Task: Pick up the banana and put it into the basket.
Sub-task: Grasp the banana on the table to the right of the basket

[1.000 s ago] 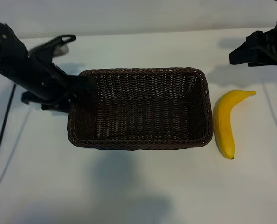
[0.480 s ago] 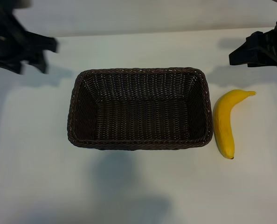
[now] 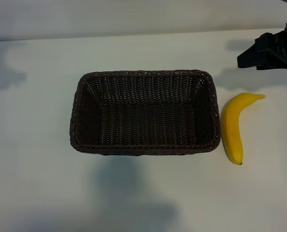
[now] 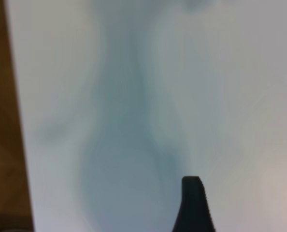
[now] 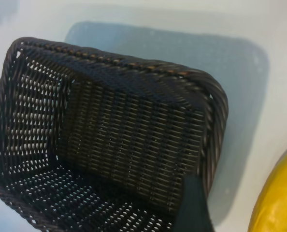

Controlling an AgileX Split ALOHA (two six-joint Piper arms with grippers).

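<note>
The dark brown wicker basket [image 3: 143,73] stands in the middle of the white table with nothing in it. The yellow banana [image 3: 231,128] lies on the table just right of the basket, apart from its rim. My right gripper [image 3: 247,57] hovers at the far right, beyond the banana's stem end, open and holding nothing. Its wrist view shows one black finger [image 5: 194,208] over the basket's corner [image 5: 208,96], with a slice of banana [image 5: 279,203] beside it. My left gripper is outside the exterior view. One of its fingers [image 4: 193,205] hangs over bare table, open and holding nothing.
The white tabletop [image 3: 143,193] surrounds the basket on all sides. In the left wrist view a brown strip [image 4: 1,121] runs beyond the table's edge.
My left arm has drawn back from the basket's left end, swung to the far left and left the exterior view. The right arm, basket and banana have not moved.
</note>
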